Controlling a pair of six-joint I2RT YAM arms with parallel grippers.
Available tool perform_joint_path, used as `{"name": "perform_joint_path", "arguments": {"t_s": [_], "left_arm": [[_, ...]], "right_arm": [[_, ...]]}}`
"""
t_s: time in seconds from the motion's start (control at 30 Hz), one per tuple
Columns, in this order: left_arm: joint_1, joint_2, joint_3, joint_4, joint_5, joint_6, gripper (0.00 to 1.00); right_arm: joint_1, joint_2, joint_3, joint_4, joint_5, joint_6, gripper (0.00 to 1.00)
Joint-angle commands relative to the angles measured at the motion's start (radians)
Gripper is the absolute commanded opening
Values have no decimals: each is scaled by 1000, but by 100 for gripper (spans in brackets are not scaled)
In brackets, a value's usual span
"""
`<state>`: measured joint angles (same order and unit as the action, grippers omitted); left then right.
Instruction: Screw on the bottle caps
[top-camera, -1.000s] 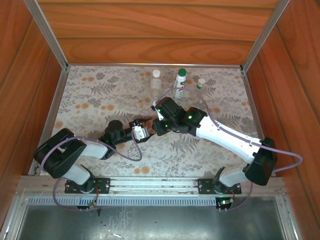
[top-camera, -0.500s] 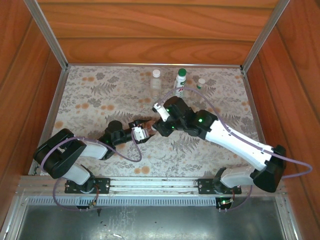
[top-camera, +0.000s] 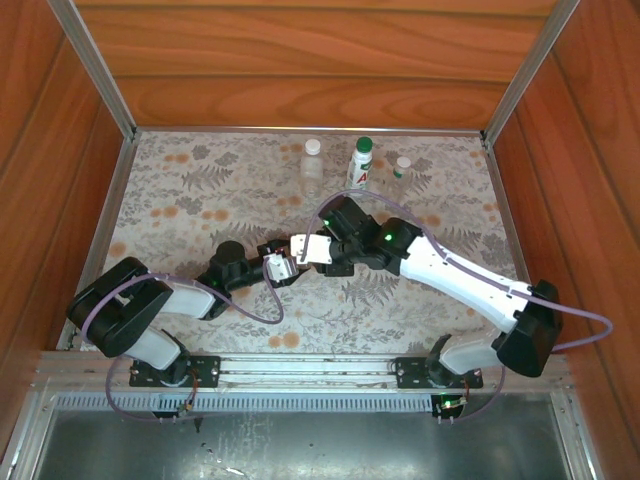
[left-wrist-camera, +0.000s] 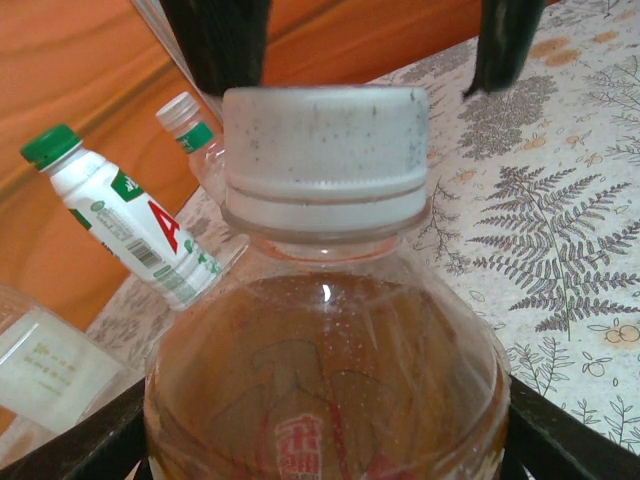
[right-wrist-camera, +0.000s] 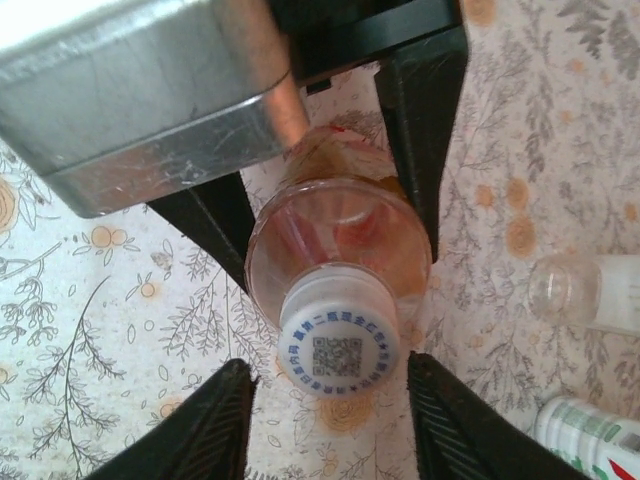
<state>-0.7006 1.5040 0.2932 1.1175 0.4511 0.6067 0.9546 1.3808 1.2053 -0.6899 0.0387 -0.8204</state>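
My left gripper (top-camera: 281, 264) is shut on the amber bottle (left-wrist-camera: 330, 380), and its black fingers (right-wrist-camera: 212, 228) press the body from both sides. A white bottle cap (left-wrist-camera: 325, 150) with a blue printed code (right-wrist-camera: 338, 345) sits on the neck. My right gripper (right-wrist-camera: 328, 372) is open and straddles that cap, with a visible gap on each side. From above, my right gripper (top-camera: 306, 250) meets the bottle (top-camera: 291, 257) at mid-table. Three more bottles stand capped at the back: a clear one (top-camera: 313, 166), a white one with a green cap (top-camera: 361, 162) and a small clear one (top-camera: 402, 168).
Wooden walls and metal rails (top-camera: 100, 80) box in the flower-patterned table (top-camera: 200, 190). The back bottles stand close behind the work spot: the white one (left-wrist-camera: 125, 225) and a clear one (right-wrist-camera: 585, 290) show in the wrist views. Open mat lies left and front right.
My right gripper has stayed at the amber bottle's cap, with its wrist turned. The left arm and the bottle have stayed put.
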Motion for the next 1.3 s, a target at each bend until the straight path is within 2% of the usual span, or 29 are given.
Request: {"name": "perform_joint_path", "arguments": {"t_s": [0.0, 0.2, 0.27, 0.33, 0.43, 0.67, 0.77, 0.8, 0.93, 1.03, 1.17, 1.23, 1.27], "left_arm": [[-4, -5, -5, -9, 22, 14, 66], [-3, -3, -6, -8, 23, 14, 67], [-4, -1, -5, -9, 24, 14, 66], [-3, -2, -5, -10, 24, 13, 67], [-4, -1, -6, -10, 22, 14, 67], [-3, 0, -7, -10, 19, 14, 67], [-4, -2, -5, -10, 18, 14, 66], [-3, -1, -5, -10, 17, 13, 67], [-4, -1, -6, -10, 11, 17, 66], [-3, -4, -8, -11, 6, 18, 66], [-4, -1, -7, -11, 7, 20, 66], [-4, -1, -6, -11, 7, 18, 67], [-3, -1, -6, -11, 9, 19, 66]], "right_arm": [[-9, 16, 37, -7, -65, -67, 40], [-17, 33, 39, 1, -87, -34, 32], [-20, 39, 37, 2, -88, -29, 34], [-21, 44, 32, 11, -79, -29, 41], [-23, 46, 26, 30, -79, -20, 41], [-25, 40, 22, 28, -71, 15, 21], [-24, 29, 23, 55, -41, 176, 2], [-25, 30, 31, 63, -31, 251, 0], [-23, 64, 107, 54, 23, 736, 0], [-21, 86, 144, -14, 16, 952, 0], [-19, 71, 126, -51, 60, 1073, 0], [-19, 52, 106, -39, 42, 1044, 1], [-19, 34, 85, -12, 16, 995, 6]]}}
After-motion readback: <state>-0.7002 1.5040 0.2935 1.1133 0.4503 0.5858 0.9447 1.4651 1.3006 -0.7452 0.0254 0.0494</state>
